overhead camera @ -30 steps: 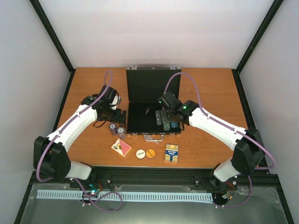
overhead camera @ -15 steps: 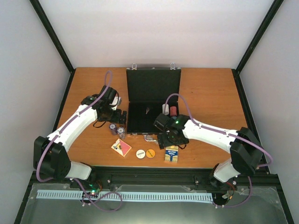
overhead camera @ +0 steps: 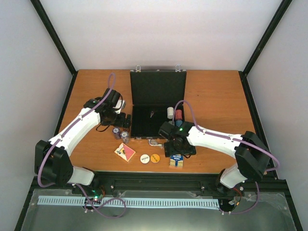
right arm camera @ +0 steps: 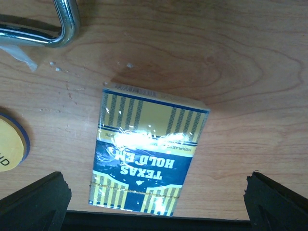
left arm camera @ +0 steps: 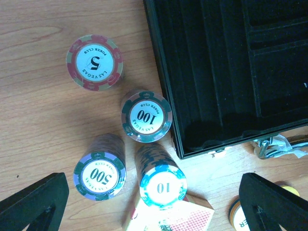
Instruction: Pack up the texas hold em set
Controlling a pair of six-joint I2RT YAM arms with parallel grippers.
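Wooden table (overhead camera: 216, 91) — case (overhead camera: 156, 96), chips (overhead camera: 117, 131), decks (overhead camera: 125, 152), discs (overhead camera: 144, 157)

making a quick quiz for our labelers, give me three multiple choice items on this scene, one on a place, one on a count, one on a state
1. Relative to the black flat hinged case, where is the blue and gold boxed card deck?
A. inside it
B. on the wooden table in front of it
C. on its lid

2. How many round poker chip stacks stand on the table beside the case in the left wrist view?
A. two
B. six
C. four

3. The case is
A. open, interior showing
B. shut and latched
C. upside down

Answers:
1 B, the right wrist view shows it lying on bare wood under the open right claw.
2 C, they are marked 5, 100, 500 and 10.
3 A, its dark lining is visible from above.
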